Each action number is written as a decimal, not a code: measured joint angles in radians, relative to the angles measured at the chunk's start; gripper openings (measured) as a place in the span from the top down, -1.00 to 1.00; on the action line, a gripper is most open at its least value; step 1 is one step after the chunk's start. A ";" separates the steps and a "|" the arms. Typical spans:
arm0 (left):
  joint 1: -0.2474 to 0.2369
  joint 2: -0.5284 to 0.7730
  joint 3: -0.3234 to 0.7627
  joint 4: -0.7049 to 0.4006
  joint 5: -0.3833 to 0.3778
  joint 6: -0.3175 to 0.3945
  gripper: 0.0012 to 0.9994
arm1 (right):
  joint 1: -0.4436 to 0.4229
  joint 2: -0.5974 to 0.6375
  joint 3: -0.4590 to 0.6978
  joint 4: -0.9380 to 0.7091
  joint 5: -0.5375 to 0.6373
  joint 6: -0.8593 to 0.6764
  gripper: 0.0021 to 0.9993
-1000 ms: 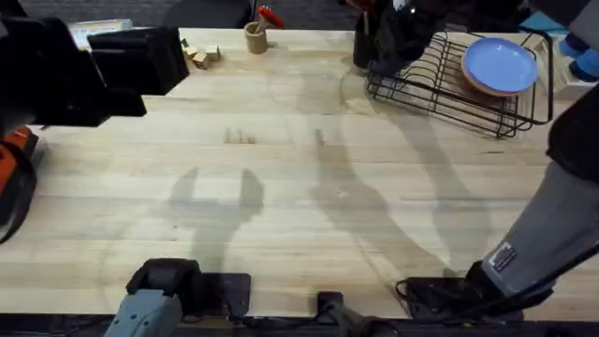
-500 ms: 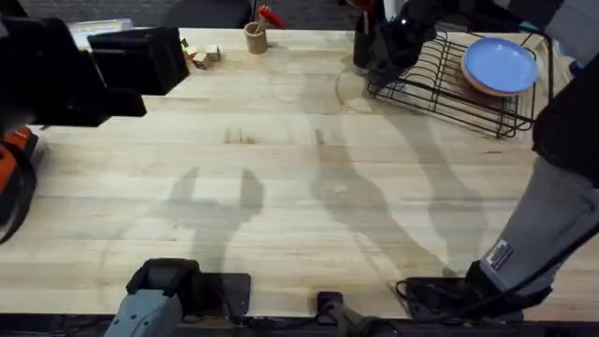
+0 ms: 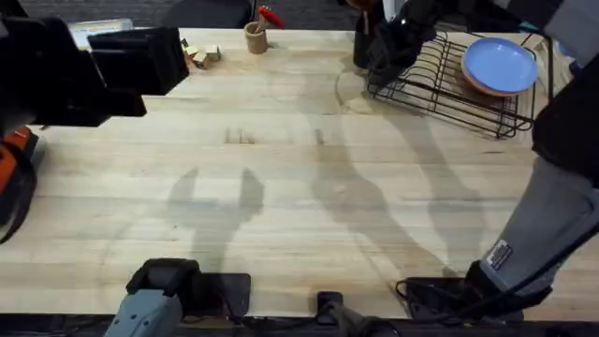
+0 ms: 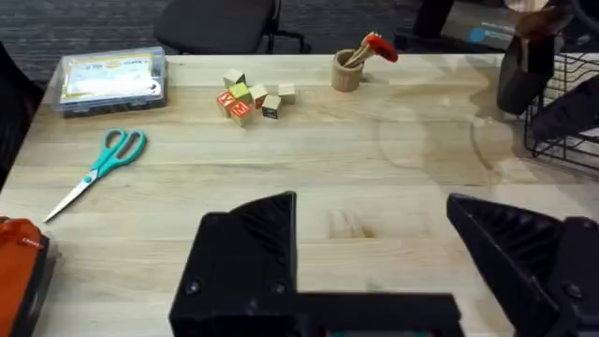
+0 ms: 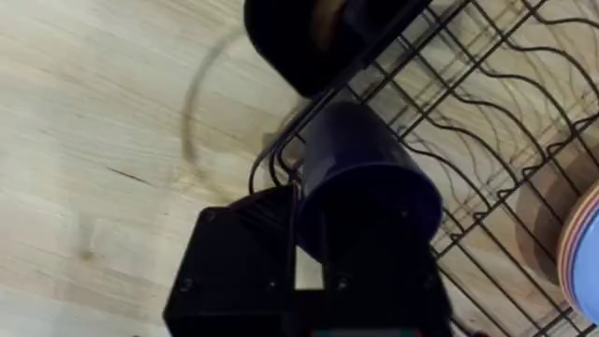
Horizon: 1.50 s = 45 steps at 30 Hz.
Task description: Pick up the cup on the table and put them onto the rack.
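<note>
Navy cup being let go at the near-left corner of the dish rack.

The right end effector [image 5: 309,253] is opening to let go of the navy cup [image 5: 360,173], over the black wire rack [image 3: 449,89] at the counter's [image 3: 281,187] one o'clock; almost nothing moved since half a second ago. The left end effector [image 4: 374,253] hangs open, empty, at ten o'clock.

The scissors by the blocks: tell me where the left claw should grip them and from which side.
Grip the scissors at the pivot, where the teal handles meet the blades, from straight above: they lie flat on the table, with open wood around them.
</note>
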 joint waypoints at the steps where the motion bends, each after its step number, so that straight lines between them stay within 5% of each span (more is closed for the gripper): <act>1: 0.000 0.000 0.000 0.000 0.000 0.000 -0.99 | 0.000 0.000 0.000 0.000 0.000 0.000 0.68; 20: 0.000 0.000 0.000 0.000 0.000 0.000 -0.99 | 0.003 0.000 0.001 -0.009 0.013 0.000 0.33; 45: 0.000 0.000 0.000 0.000 0.000 0.000 -0.99 | 0.005 0.000 0.006 -0.026 0.015 0.000 0.40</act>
